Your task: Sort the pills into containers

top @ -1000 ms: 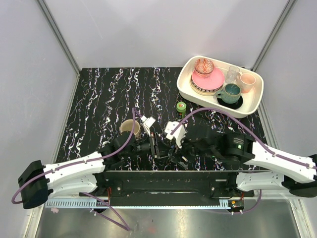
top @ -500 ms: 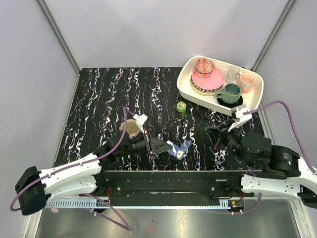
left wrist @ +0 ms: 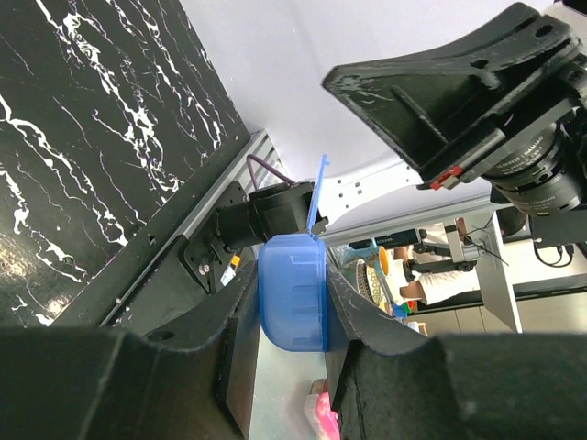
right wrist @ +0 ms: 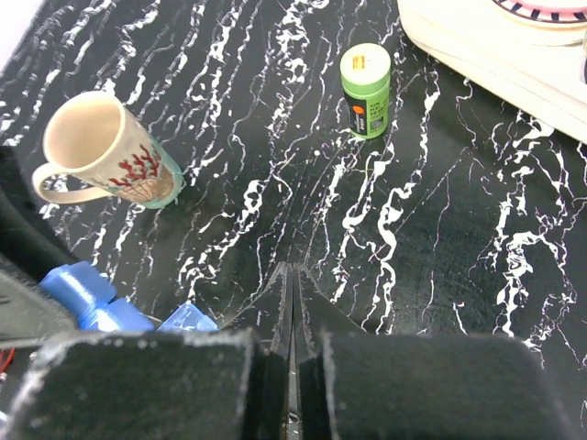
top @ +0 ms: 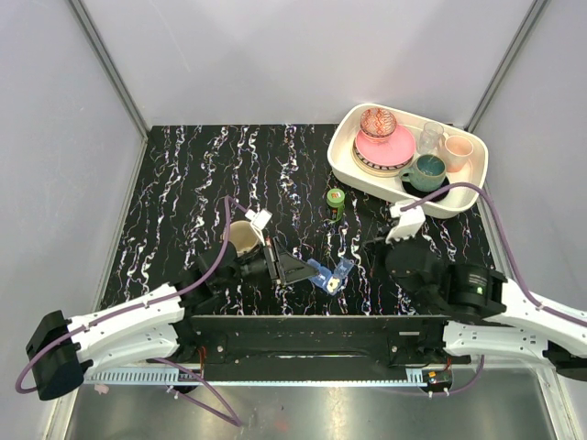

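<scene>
My left gripper [top: 307, 270] is shut on one end of the small blue translucent pill box [top: 330, 274] and holds it tilted above the table's near edge. In the left wrist view the box [left wrist: 293, 293] sits clamped between both fingers, with a thin lid [left wrist: 320, 183] flipped up. My right gripper [top: 371, 249] hovers to the box's right, apart from it. Its jaws [right wrist: 292, 275] are shut with nothing between them. The box's blue compartments [right wrist: 92, 293] show at that view's lower left. Pale yellow pills are in view in the open compartment.
A beige mug [top: 242, 236] stands just behind my left wrist. A small green bottle [top: 336, 202] stands mid-table. A white tray [top: 468, 197] at the back right holds plates, cups and a glass. The metal rail [top: 312, 323] runs along the near edge.
My right gripper was open at the pill box. It shut, swung off to the right, and has since come partway back. The left gripper keeps the box, now uncovered with a lid open.
</scene>
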Motion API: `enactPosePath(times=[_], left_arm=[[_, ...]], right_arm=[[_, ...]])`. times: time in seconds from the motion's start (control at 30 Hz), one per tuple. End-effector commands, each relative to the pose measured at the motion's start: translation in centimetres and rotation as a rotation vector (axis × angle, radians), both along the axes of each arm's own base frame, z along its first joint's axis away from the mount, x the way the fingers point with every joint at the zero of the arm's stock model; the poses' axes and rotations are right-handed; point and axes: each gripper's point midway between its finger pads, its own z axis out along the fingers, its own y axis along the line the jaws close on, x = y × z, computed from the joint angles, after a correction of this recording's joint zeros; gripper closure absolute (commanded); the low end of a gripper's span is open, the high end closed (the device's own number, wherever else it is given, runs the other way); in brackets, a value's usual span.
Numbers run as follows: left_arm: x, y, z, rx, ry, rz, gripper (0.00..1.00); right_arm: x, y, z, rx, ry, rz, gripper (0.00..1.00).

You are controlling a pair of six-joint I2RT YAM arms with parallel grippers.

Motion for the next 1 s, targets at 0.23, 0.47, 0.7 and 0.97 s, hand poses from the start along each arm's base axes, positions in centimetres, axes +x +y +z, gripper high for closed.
enactPosePath(times=[0.23,0.47,0.7,0.97], left_arm=[[-0.5,0.4,5.1,-0.095,-0.081,-0.016,1.00],[-0.4,0.3,4.9,-0.092,-0.077,-0.015,1.00],[-0.3,0.4,4.6,-0.084,-0.071,-0.007,1.00],[0.0,0.3,4.8,-0.085,-0.074,0.008,1.00]], right_arm=[[0.3,2.7,-1.8,0.066,0.115,0.153,1.00],[-1.6,4.5,-1.0,0.135,0.125,0.307,1.00],[-3.2,5.2,1.2,0.213,0.081,0.420,1.00],[-5.5,7.9,-0.4,0.214,0.186,0.585,1.00]])
